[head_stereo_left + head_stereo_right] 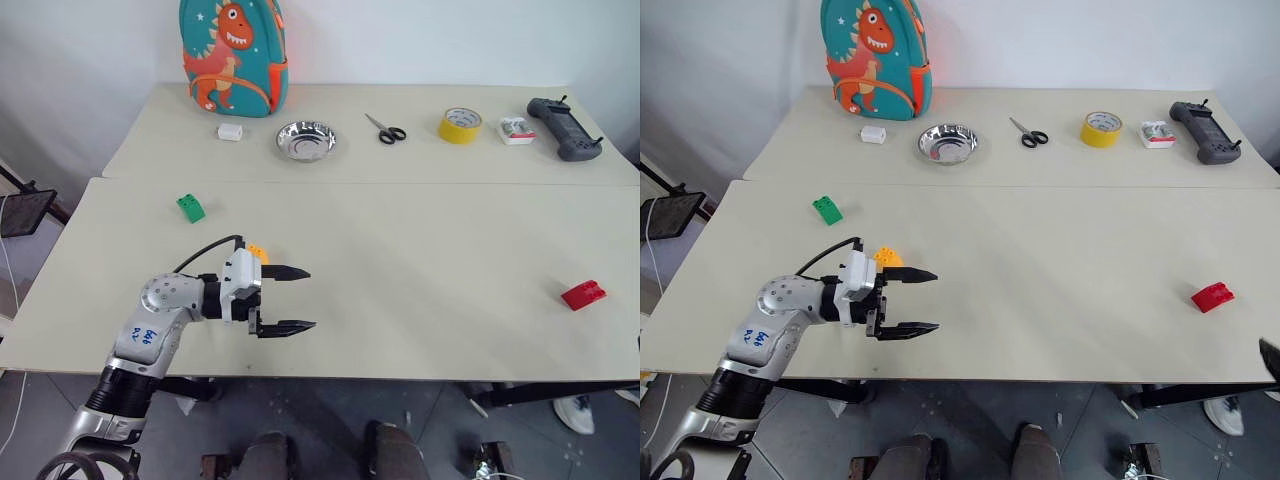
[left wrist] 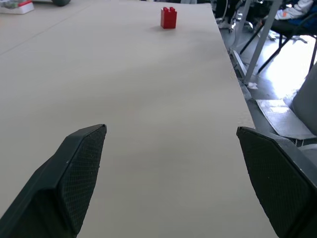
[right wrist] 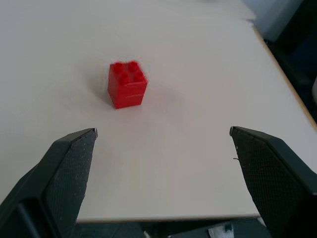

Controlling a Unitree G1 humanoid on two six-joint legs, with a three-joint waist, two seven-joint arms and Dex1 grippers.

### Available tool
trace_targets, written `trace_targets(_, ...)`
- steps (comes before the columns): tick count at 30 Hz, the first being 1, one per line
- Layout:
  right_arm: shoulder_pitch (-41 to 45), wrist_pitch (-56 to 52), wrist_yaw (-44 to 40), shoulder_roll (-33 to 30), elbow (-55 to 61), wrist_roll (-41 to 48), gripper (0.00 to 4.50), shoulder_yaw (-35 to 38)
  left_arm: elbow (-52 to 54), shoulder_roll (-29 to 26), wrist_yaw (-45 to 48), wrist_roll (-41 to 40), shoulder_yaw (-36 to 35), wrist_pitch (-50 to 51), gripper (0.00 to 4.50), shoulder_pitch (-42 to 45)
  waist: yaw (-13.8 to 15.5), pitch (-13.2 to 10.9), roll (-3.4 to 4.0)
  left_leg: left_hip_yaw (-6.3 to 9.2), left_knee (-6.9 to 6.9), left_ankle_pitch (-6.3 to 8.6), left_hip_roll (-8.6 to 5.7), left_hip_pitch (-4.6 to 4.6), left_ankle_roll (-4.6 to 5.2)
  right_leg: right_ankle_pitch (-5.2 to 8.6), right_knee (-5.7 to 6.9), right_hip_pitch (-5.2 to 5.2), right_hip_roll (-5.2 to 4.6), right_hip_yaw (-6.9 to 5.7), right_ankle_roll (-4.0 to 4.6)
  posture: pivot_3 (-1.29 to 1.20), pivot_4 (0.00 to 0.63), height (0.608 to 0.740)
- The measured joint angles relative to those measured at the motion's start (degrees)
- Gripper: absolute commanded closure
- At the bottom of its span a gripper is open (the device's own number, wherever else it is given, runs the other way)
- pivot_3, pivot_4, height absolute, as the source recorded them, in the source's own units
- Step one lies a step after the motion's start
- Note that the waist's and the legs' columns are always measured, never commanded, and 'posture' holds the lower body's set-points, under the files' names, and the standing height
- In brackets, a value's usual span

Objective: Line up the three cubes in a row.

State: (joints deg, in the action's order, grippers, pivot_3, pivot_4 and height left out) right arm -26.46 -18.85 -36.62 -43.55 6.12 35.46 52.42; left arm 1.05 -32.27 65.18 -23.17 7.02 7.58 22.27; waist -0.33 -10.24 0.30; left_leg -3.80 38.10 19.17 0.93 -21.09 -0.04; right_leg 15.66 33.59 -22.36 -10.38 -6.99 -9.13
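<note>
Here the left gripper (image 1: 298, 299) hovers low over the near part of the pale beige table (image 1: 420, 250), fingers spread wide and empty, pointing toward the robot's right. The small yellow-orange studded plastic cube (image 1: 887, 258) lies just behind it. The green studded cube (image 1: 191, 207) sits farther back on the left, the red studded cube (image 1: 583, 294) far right. The right gripper (image 3: 161, 144) is wide open and empty, facing the red cube.
</note>
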Motion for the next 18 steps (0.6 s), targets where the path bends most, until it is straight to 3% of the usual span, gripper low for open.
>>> trace_targets(7,11.9,-0.8,-11.5,-16.5,-14.8,-5.6,0.0,-10.9,1.9,-0.2,-0.6,0.6,0.1,0.1,0.01,-2.8,0.8,0.0,-0.07,-0.01,0.12,0.03,-0.04,-0.13,0.06,-0.04,-0.04,-0.05,-0.03,0.0,-0.08,0.0,0.15,0.74)
trace_targets(10,17.5,0.9,-15.8,-19.3,-23.2,-8.5,0.0,-15.4,3.0,-0.2,-0.8,0.8,0.3,0.6,0.01,-3.3,1.6,-0.1,-0.12,-0.02,0.18,0.03,-0.04,-0.16,0.06,-0.05,-0.04,-0.04,-0.03,-0.02,-0.09,0.0,0.15,0.74)
trace_targets(13,28.5,3.5,-22.1,-22.5,-34.5,-13.0,0.0,-25.0,3.9,-0.1,-1.4,0.9,0.5,1.3,0.01,-3.6,1.3,-0.1,-0.1,-0.08,0.3,0.03,-0.02,-0.13,0.08,-0.06,-0.01,-0.01,-0.03,0.03,-0.09,0.0,0.15,0.74)
trace_targets(18,42.6,7.9,-25.6,-22.7,-47.6,-19.5,0.0,-34.4,5.3,-0.3,-1.9,0.9,0.4,2.2,0.01,-4.0,1.1,-0.1,-0.09,-0.08,0.31,0.03,-0.03,-0.17,0.07,-0.07,-0.01,-0.03,-0.03,0.02,-0.1,0.0,0.15,0.74)
